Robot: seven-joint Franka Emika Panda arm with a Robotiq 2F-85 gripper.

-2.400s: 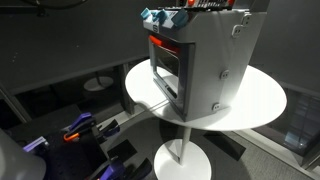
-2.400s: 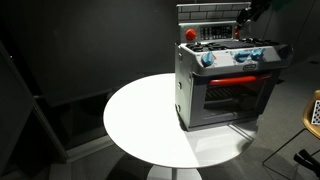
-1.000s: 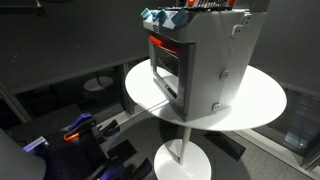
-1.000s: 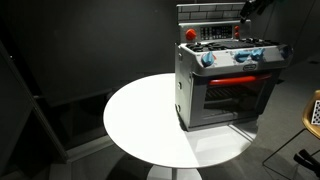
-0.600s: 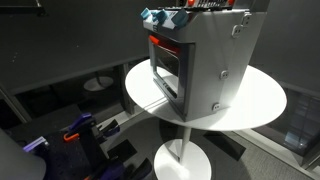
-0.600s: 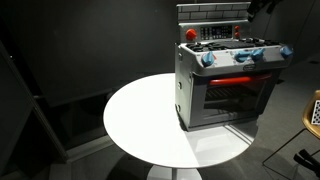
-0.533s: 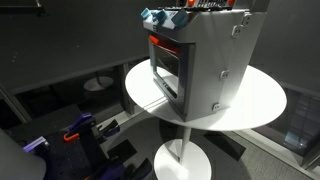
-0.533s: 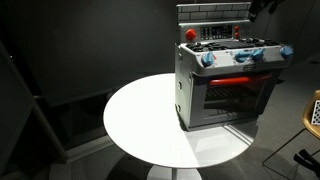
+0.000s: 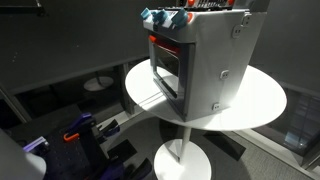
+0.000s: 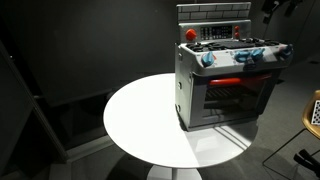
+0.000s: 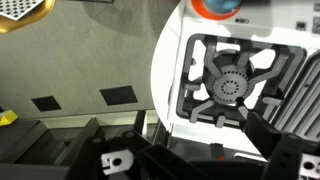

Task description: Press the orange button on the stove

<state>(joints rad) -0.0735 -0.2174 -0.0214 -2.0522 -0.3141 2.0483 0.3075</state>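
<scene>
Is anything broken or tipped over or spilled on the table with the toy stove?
Nothing stands out. The small grey metal toy stove stands upright on the round white table, its dark glass door looks shut, and no spill or dent shows in either exterior view.

**Toy stove on its table.** A small boxy grey metal toy stove point(image 10: 228, 85) stands upright near the edge of a round white table point(image 10: 135, 120) in both exterior views. The front carries a dark glass door point(image 10: 238, 106), apparently closed, a red handle point(image 10: 238, 80) and blue knobs point(image 10: 245, 56) along the top edge. In the wrist view, a black burner grate point(image 11: 235, 88) sits on the cooktop, and a round orange button point(image 11: 218, 5) lies just beyond it, cut by the frame edge
</scene>
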